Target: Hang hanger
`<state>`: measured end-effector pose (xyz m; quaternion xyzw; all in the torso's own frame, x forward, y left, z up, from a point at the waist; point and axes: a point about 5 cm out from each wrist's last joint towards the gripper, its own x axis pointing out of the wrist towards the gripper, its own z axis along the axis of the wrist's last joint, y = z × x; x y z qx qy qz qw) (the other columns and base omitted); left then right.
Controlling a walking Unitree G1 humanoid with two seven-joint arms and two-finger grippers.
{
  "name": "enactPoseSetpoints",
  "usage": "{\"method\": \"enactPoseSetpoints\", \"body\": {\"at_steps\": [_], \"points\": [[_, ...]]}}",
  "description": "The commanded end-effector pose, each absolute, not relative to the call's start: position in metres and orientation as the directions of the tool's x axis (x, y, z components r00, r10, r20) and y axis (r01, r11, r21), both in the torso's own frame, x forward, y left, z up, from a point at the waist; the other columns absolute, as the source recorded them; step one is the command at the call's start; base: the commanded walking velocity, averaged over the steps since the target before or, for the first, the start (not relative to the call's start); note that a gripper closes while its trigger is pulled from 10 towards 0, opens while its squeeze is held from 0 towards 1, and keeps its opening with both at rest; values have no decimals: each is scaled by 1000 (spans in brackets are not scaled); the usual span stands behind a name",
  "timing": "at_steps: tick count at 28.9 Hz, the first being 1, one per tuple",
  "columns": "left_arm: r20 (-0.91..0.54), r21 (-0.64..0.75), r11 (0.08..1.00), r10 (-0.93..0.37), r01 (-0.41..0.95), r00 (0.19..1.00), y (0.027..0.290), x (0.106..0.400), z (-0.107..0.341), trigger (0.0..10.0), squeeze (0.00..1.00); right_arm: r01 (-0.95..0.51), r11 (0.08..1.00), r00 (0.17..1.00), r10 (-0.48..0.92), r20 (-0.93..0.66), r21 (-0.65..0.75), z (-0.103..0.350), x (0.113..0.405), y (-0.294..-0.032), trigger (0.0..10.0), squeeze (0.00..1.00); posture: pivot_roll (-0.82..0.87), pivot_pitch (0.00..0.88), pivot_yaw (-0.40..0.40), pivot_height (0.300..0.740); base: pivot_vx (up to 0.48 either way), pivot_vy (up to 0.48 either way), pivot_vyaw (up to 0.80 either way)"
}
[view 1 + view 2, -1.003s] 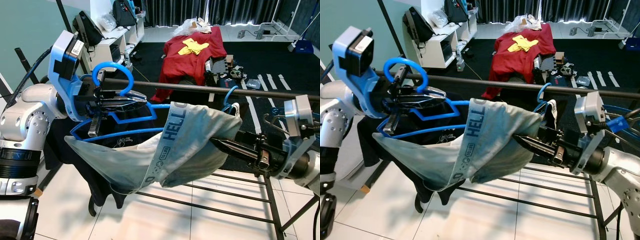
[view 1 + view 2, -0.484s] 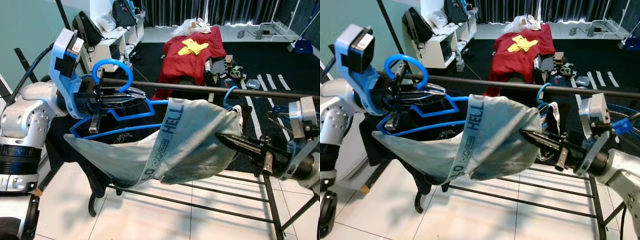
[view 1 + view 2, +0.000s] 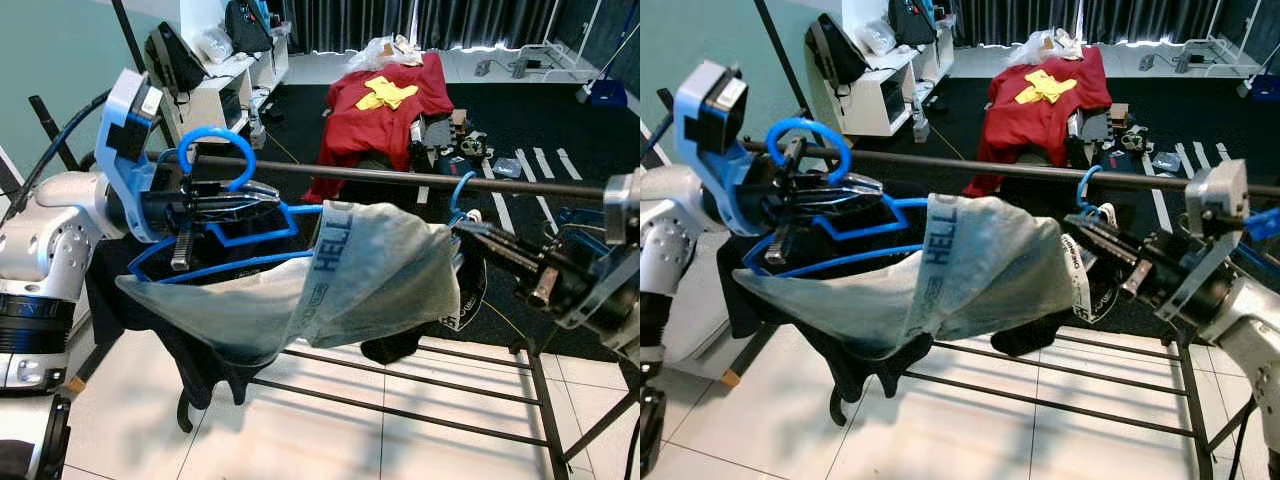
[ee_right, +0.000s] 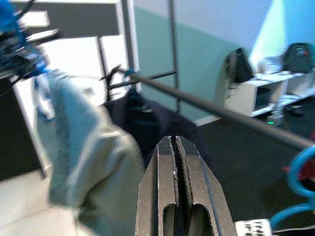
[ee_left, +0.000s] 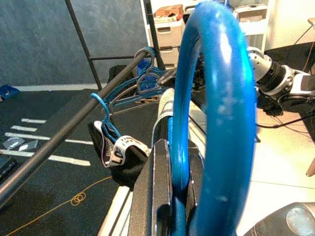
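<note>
Gripping the blue hanger (image 3: 232,215) just below its hook, the left gripper (image 3: 225,200) held it up at the dark rail (image 3: 400,178) in the left eye view, fingers pinched on the plastic. The hook was in front of the rail at the rail's left end, not bearing on the bar. A pale grey-blue shirt (image 3: 330,285) with dark lettering hung from the hanger, sagging toward the white tiled floor (image 3: 330,440). To the right, the right gripper (image 3: 470,228) reached in near the shirt's far edge, its fingers pressed together with nothing between them, just beside a second blue hanger hook (image 3: 458,190) on the rail. Behind lay a red garment (image 3: 385,110) on the dark carpet.

From the right eye view the same layout showed: the hanger at the rail's left end, the shirt draped between the two arms, the right gripper apart from the cloth.

Looking along the left wrist, the hanger's hook (image 5: 216,108) rose large and blue from between the black fingers (image 5: 157,196), with the rail running away past it.

Along the right wrist, the two fingers (image 4: 160,187) lay tight against each other, the shirt (image 4: 83,162) beside them and the rail crossing beyond.
</note>
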<state>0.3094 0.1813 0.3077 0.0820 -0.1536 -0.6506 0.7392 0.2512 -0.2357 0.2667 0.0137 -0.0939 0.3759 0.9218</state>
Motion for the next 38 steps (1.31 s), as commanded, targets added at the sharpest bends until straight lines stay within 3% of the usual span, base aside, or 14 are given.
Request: {"method": "enactPoseSetpoints", "body": {"at_steps": [1, 6, 8, 16, 23, 27, 30, 31, 33, 34, 38], "points": [[96, 317, 173, -984, 933, 150, 193, 311, 306, 0, 0, -644, 764, 740, 636, 218, -43, 271, 256, -245, 0, 0, -89, 1, 53, 740, 0, 0, 0], [20, 286, 231, -972, 930, 236, 208, 316, 290, 0, 0, -558, 830, 793, 531, 297, 6, 279, 264, -259, 0, 0, -85, 35, 58, 740, 0, 0, 0], [-63, 267, 282, -949, 922, 309, 217, 320, 271, 0, 0, -513, 858, 828, 485, 281, 30, 273, 269, -265, 0, 0, -84, 46, 58, 740, 0, 0, 0], [-68, 186, 296, -947, 937, 313, 219, 313, 248, 0, 0, -439, 896, 876, 409, 257, 71, 262, 278, -267, 0, 0, -92, 63, 52, 740, 0, 0, 0], [-178, 205, 353, -904, 913, 389, 234, 317, 231, 0, 0, -350, 928, 907, 302, 294, 128, 266, 285, -278, 0, 0, -82, 64, 58, 740, 0, 0, 0], [-37, 184, 458, -881, 870, 471, 223, 328, 232, 0, 0, -424, 903, 899, 409, 160, 71, 238, 291, -246, 0, 0, -70, 68, 59, 740, 0, 0, 0], [-14, 175, 478, -873, 861, 488, 217, 331, 228, 0, 0, -445, 895, 892, 438, 111, 45, 229, 292, -237, 0, 0, -70, 68, 59, 740, 0, 0, 0], [7, 135, 516, -854, 846, 520, 204, 333, 213, 4667, 0, -433, 900, 901, 430, 54, 57, 211, 296, -226, 10000, 0, -61, 94, 53, 740, 0, 0, 0], [30, 52, 598, -802, 800, 597, 185, 331, 184, 8980, 0, -399, 909, 916, 402, -2, 119, 186, 301, -205, 10000, 0, -53, 96, 53, 740, 0, 0, 0], [36, 30, 625, -781, 780, 624, 180, 330, 176, 10000, 0, -395, 907, 916, 401, -10, 144, 181, 302, -198, 10000, 0, -49, 103, 53, 740, 0, 0, 0], [1, -16, 703, -711, 711, 703, 179, 324, 150, 10000, 0, -423, 889, 901, 434, -27, 178, 170, 298, -180, 10000, 0, -32, 109, 47, 740, 0, 0, 0]]}}
